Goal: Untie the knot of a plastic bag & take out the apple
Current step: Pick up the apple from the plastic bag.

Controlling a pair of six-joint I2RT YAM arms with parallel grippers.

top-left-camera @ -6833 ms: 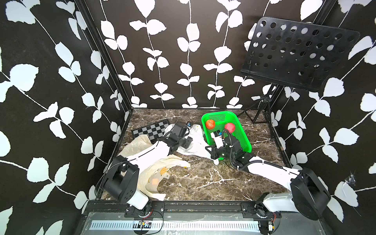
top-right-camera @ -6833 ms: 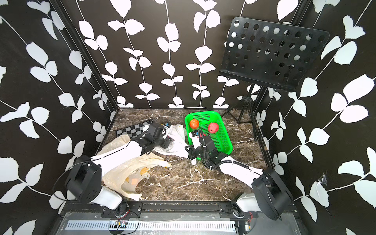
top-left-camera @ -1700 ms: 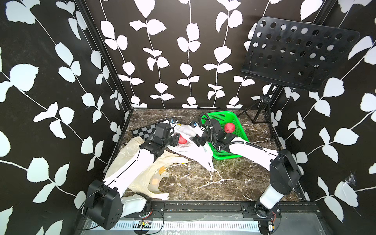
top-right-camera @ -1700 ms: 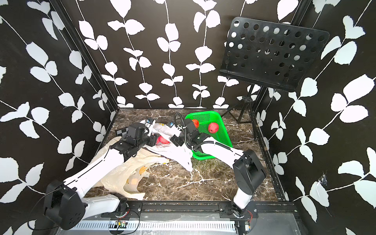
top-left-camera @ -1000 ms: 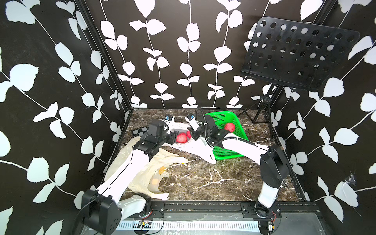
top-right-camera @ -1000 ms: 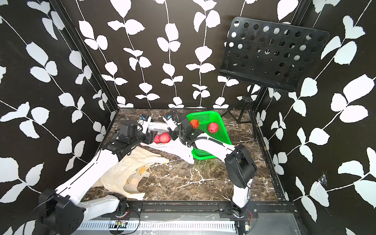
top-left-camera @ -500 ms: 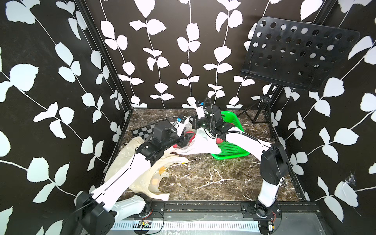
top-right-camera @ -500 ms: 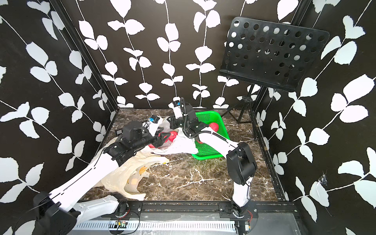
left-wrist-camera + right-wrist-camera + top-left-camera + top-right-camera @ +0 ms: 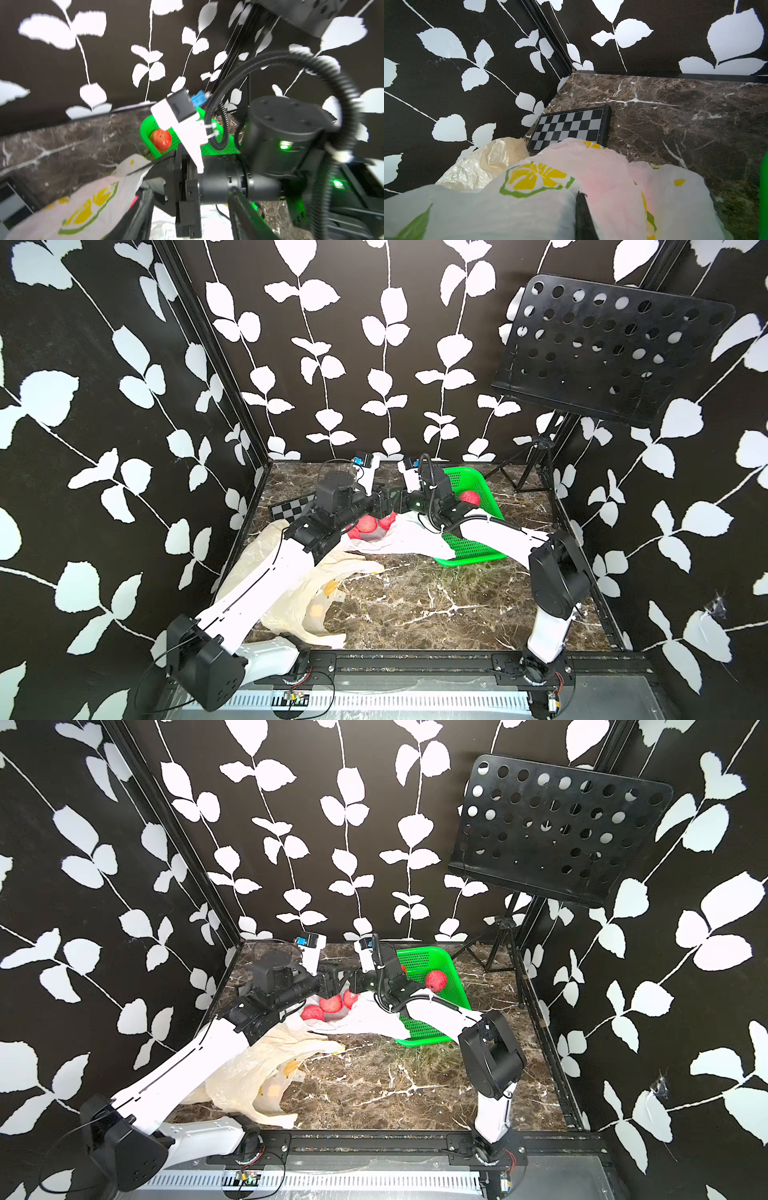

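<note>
Both arms are stretched low over the counter [image 9: 415, 597] toward its rear middle, where the grippers are set almost tip to tip. The left arm is run out long from the near left corner, with the wrist held about level. In the left wrist view the fingers [image 9: 145, 209] of the left gripper [image 9: 384, 501] are seen spread apart, and whether anything is gripped between them cannot be told. The right arm is folded at the elbow and laid across the green basket [image 9: 469, 549]. The right gripper [image 9: 400, 501] is pressed together on a flap of the plastic bag [image 9: 407, 537], which is raised at that edge.

Three red apples [image 9: 331, 1004] are seen inside the bag's open mouth, just below the grippers. Two more red fruits are seen in the basket. The bag is printed with yellow lemon slices [image 9: 533, 178] outlined in green. A cream bag [image 9: 286, 585] is partly covered by the left forearm, and a chessboard [image 9: 571, 128] is laid by the left wall.
</note>
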